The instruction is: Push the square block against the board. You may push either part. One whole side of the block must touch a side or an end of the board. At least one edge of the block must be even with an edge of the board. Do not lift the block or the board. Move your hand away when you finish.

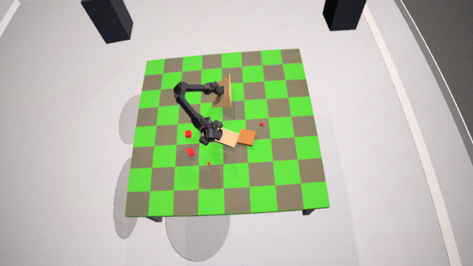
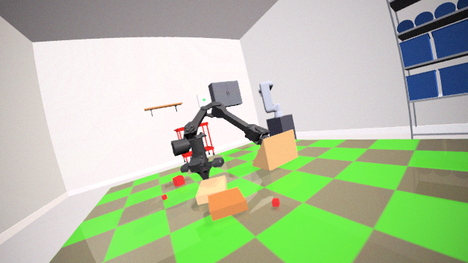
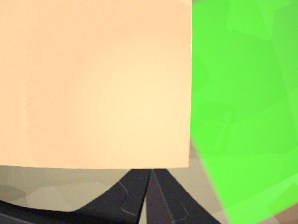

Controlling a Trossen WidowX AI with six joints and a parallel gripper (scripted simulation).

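The pale board (image 1: 230,138) (image 2: 213,183) (image 3: 100,85) lies flat. The square orange block (image 1: 246,137) (image 2: 228,204) lies at its far end from my gripper. Their facing sides look nearly parallel and very close in the top view; whether they touch all along cannot be told. The block sits stepped sideways from the board, with their long-side edges not in line. My gripper (image 2: 205,178) (image 3: 151,170) is shut and empty, pointing down. Its fingertips are at the board's near end, close to one corner in the wrist view. The arm hides that end in the top view.
A tan wedge (image 1: 226,92) (image 2: 281,150) stands by the arm's base. Two larger red cubes (image 1: 188,134) (image 1: 191,151) lie on the gripper's other side from the board. Small red cubes (image 1: 261,124) (image 1: 208,163) lie beyond the block and off the board's front side.
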